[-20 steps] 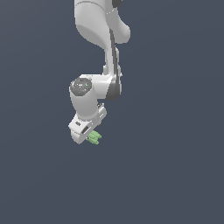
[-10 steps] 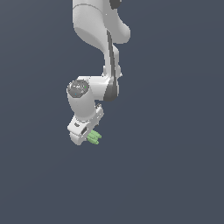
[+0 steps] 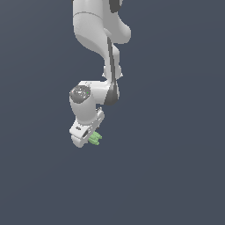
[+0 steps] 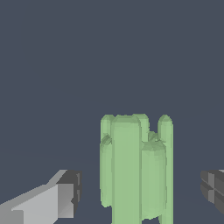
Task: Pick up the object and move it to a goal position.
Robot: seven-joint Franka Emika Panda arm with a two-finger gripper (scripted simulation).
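Tool (image 3: 93,137) fingers spread, gaps either side of green object (image 4: 135,168).

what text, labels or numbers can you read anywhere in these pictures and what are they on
None: no readable words, numbers or signs appear in either view.
White robot gripper: plain, no marking readable.
Small light-green ridged lumpy object: plain, no label.
Dark grey background: blank.
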